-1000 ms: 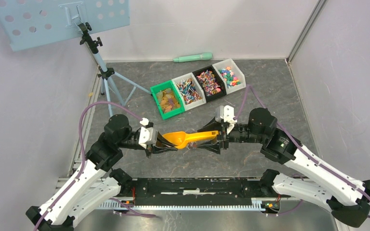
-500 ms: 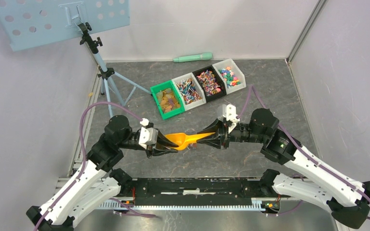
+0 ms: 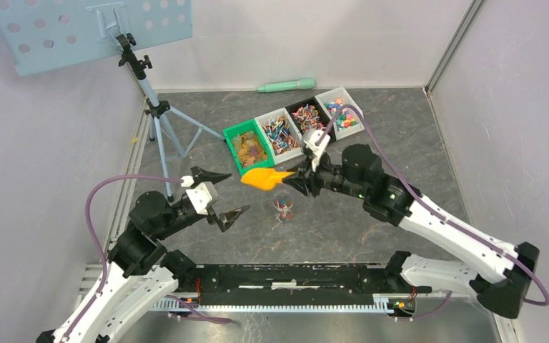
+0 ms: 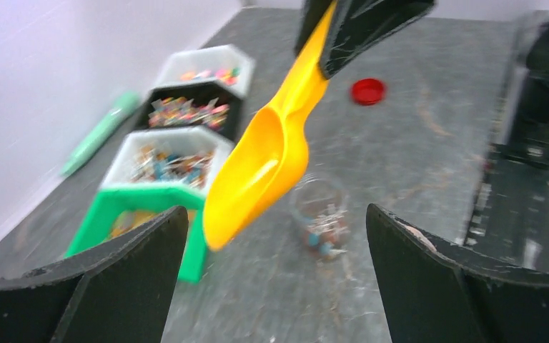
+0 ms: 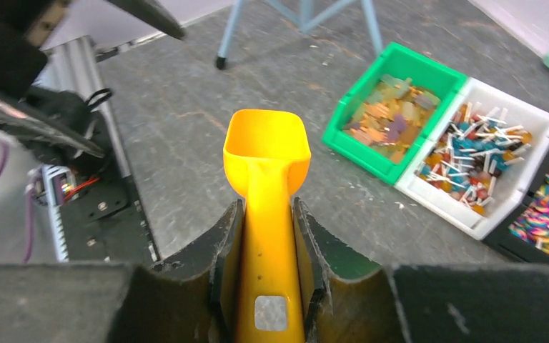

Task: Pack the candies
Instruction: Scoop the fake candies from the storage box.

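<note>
The candies fill four bins in a row at the back: green (image 3: 246, 166), white (image 3: 280, 134), black (image 3: 310, 121) and white (image 3: 339, 111). A few candies (image 3: 283, 209) lie in a small clear jar (image 4: 322, 218) on the table. My right gripper (image 3: 291, 179) is shut on the handle of the yellow scoop (image 3: 261, 177), whose empty bowl (image 5: 266, 146) hangs level above the table just before the green bin (image 5: 343, 136). My left gripper (image 3: 230, 194) stands wide open, left of the jar, holding nothing.
A small red lid (image 4: 367, 91) lies on the table beyond the jar. A tripod (image 3: 159, 114) with a blue perforated board (image 3: 86, 28) stands at the back left. A mint-green stick (image 3: 286, 86) lies along the back wall.
My left gripper opened, let go of the scoop's bowl and drew back to the left. My right gripper closed on the handle and carried the scoop back toward the bins.
</note>
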Controlling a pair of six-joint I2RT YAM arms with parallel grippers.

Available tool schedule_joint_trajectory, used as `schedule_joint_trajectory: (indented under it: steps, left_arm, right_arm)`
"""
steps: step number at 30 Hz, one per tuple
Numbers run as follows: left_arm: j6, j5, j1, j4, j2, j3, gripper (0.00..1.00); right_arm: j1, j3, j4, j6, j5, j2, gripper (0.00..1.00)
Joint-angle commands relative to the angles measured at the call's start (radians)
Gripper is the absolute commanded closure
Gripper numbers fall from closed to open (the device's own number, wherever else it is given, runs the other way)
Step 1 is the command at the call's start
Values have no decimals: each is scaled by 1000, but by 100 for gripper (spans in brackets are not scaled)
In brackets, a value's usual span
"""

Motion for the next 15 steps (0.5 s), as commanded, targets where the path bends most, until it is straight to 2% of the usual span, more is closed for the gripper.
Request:
schedule_joint_trajectory:
  steps: [1, 5, 11, 15]
  left_arm:
    - [-21, -401, 3, -87, -73, -16, 0]
    - [-22, -566, 4, -112, -161, -59, 0]
    - [-34, -638, 4, -70, -282, -111, 0]
    - [-56, -709, 4, -48, -339, -128, 0]
  right_arm:
    - [6, 140, -9, 44, 176, 113, 100]
    - [9, 263, -84, 51, 310, 256, 100]
    - [44, 482, -237, 54, 517, 484, 100]
    - [64, 614, -301, 57, 586, 633, 100]
